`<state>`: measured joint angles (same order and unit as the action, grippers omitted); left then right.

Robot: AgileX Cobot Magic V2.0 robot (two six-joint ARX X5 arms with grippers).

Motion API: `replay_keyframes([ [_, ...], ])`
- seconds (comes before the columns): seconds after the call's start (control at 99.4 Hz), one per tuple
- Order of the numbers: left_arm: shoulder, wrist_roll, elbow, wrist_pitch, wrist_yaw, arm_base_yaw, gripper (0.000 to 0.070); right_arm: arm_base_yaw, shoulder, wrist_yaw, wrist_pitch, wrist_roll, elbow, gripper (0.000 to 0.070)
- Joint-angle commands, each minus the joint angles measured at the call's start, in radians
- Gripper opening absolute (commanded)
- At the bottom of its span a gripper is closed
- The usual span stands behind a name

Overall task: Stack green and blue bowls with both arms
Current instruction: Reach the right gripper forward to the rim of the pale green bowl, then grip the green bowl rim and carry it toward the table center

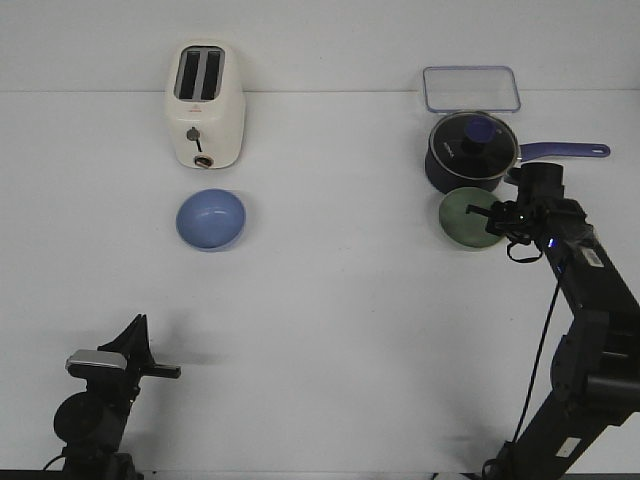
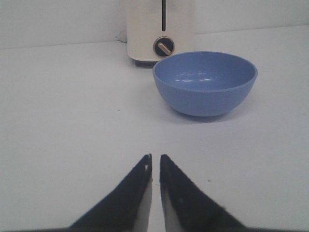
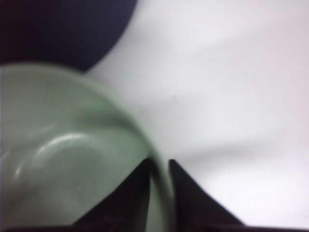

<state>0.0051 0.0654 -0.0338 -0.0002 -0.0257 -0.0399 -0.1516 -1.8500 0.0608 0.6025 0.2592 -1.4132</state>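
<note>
The blue bowl (image 1: 211, 219) sits upright on the white table in front of the toaster; it also shows in the left wrist view (image 2: 205, 83). The green bowl (image 1: 466, 218) sits beside the dark saucepan. My right gripper (image 1: 497, 216) is closing on the green bowl's rim (image 3: 145, 140), one finger inside and one outside. My left gripper (image 1: 160, 371) is shut and empty, low near the front left, well short of the blue bowl; its fingertips (image 2: 147, 162) nearly touch.
A cream toaster (image 1: 204, 105) stands behind the blue bowl. A dark navy lidded saucepan (image 1: 472, 152) with a blue handle sits just behind the green bowl. A clear lidded container (image 1: 470, 88) lies at the back right.
</note>
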Motion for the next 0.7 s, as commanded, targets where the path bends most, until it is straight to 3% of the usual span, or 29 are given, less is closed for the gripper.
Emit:
replay_keyframes([
  [0.0,-0.002,0.011,0.019,0.011,-0.001,0.000,0.0015,0.000,0.014,-0.006,-0.008,0.011,-0.025,0.0000],
  [0.372,-0.002,0.012,0.019,0.011,-0.001,0.000,0.0015,0.057,0.330,0.139,0.225,-0.005,-0.023,0.0000],
  [0.483,-0.002,0.011,0.019,0.011,-0.001,0.000,0.0015,0.161,0.434,0.149,0.240,-0.008,0.007,0.0000],
  [0.694,-0.002,0.011,0.019,0.011,-0.001,0.000,0.0015,0.457,0.502,0.141,0.142,0.043,0.159,0.0000],
])
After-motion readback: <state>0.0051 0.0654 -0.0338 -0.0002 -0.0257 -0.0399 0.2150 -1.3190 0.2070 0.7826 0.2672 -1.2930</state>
